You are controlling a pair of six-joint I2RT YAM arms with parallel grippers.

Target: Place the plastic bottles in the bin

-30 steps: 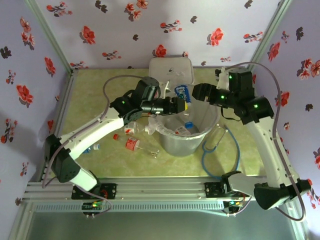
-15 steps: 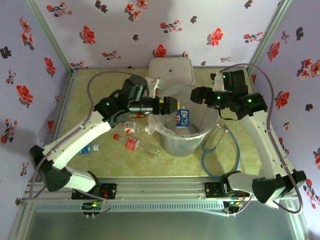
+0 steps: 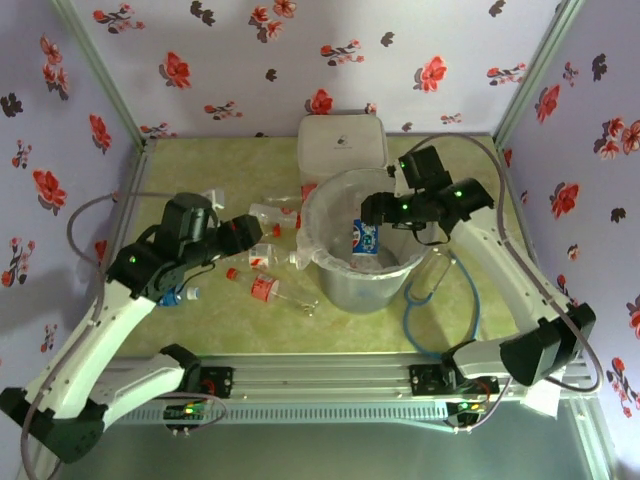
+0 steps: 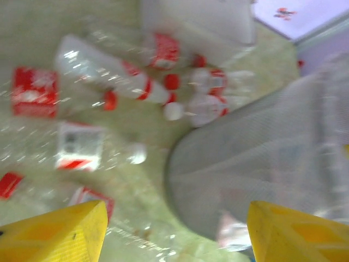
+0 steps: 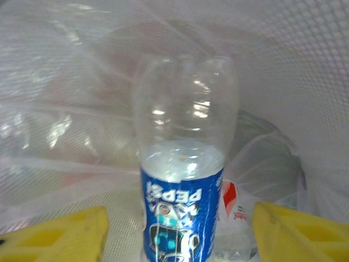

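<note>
**Pepsi bottle** (image 5: 182, 164), blue-labelled, lies inside the bin (image 3: 368, 290), against the clear bag lining. A red-and-white-labelled bottle (image 5: 232, 210) sits just beside it. The right end effector (image 3: 374, 210) is released over the bin's mouth, with its yellow fingers (image 5: 54, 232) spread either side of the Pepsi bottle and apart from it. The left end effector (image 3: 247, 232) is released and empty above red-labelled bottles (image 3: 264, 258) lying on the table (image 3: 200, 170) left of the bin. A white lidded box (image 3: 342, 140) stands behind the bin.

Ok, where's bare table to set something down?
Bare: far-left corner beside the white square lidded box, and the near strip between the round grey bin and the rail. Crowded: clear plastic bottles left of the bin; blue cable on its right.
</note>
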